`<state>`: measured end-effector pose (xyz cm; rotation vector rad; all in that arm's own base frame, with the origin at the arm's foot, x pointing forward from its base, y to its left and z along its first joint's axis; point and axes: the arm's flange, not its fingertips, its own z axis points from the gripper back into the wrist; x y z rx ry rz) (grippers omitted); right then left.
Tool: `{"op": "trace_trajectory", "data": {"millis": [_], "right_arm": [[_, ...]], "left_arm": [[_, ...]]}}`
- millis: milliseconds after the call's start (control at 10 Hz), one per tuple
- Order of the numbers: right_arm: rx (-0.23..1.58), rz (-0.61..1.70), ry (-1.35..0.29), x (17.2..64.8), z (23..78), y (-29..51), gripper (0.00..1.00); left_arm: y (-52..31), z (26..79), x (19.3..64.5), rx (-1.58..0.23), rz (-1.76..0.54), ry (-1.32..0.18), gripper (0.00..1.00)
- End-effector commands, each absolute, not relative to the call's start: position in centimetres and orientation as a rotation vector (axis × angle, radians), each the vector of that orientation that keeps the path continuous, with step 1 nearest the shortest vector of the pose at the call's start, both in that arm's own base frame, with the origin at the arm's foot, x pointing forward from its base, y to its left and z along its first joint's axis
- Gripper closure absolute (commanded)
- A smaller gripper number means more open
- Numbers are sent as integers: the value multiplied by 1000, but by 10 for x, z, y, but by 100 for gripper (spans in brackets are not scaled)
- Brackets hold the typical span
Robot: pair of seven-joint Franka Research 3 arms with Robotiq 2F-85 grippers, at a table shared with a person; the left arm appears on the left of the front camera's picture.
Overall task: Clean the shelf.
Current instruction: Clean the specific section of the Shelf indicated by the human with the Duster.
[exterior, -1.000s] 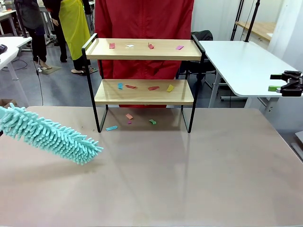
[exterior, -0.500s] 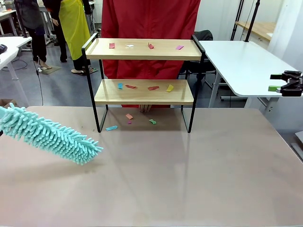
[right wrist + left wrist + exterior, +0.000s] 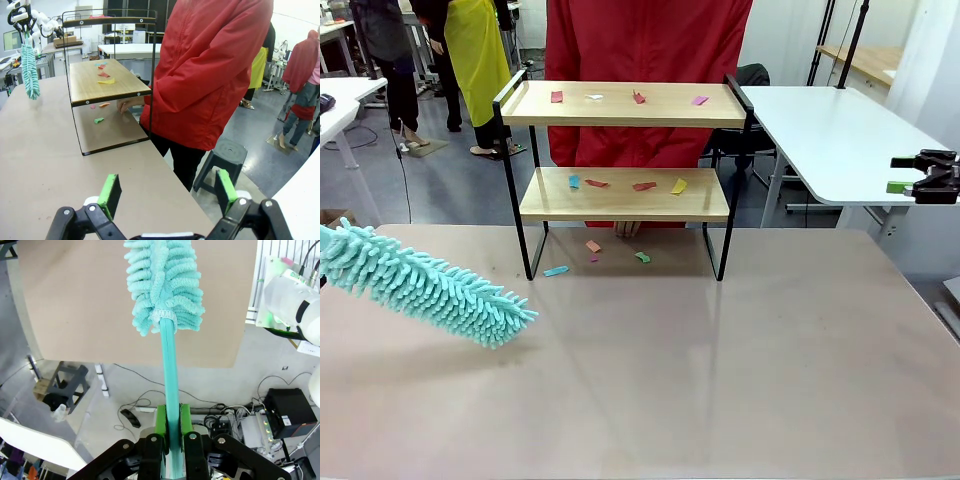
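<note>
Over the last second the person in the red jacket (image 3: 640, 40) has edged toward picture right behind the shelf (image 3: 620, 207). One of their hands (image 3: 628, 228) now shows just under the lower board, at the table's (image 3: 720, 380) far edge. Nothing on our side has changed: the teal microfibre duster (image 3: 430, 285) hangs in the same place over the near left of the table, well apart from the shelf, which stands at the far middle between us and the person. The coloured paper scraps lie as they did, on the top board (image 3: 557, 97), on the lower board (image 3: 644, 186) and on the table beneath (image 3: 593, 246). We judge the sweeping has not begun, and that hand near the lower tier is something to mind before we bring the duster in

The left wrist view tells us about the grip. The left gripper (image 3: 172, 421) has its jaws clamped on the duster's thin handle (image 3: 169, 370), green pads pressed to either side, with the fluffy head pointing out over the table. The right wrist view looks at the shelf from its side and places the person's hand at the back of the rack, just below the lower board and near the scraps on the table. It also shows the right gripper (image 3: 167, 192) with its jaws wide apart and nothing between them, held off beyond the table's right end
</note>
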<state>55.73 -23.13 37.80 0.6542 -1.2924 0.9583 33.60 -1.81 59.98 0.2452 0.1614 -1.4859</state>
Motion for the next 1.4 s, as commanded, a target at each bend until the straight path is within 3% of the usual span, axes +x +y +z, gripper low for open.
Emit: {"op": "trace_trajectory", "data": {"millis": [0,400,700,1300], "right_arm": [[655,949,-1279,558,385,-228,0],[655,949,-1279,558,385,-228,0],[655,949,-1279,558,385,-228,0],[655,949,-1279,558,385,-228,0]], "left_arm": [[-18,601,334,243,-1484,162,87],[-18,600,336,245,-1486,161,87],[-44,589,345,-107,-1460,48,87],[-115,534,307,-376,-1258,-99,87]]}}
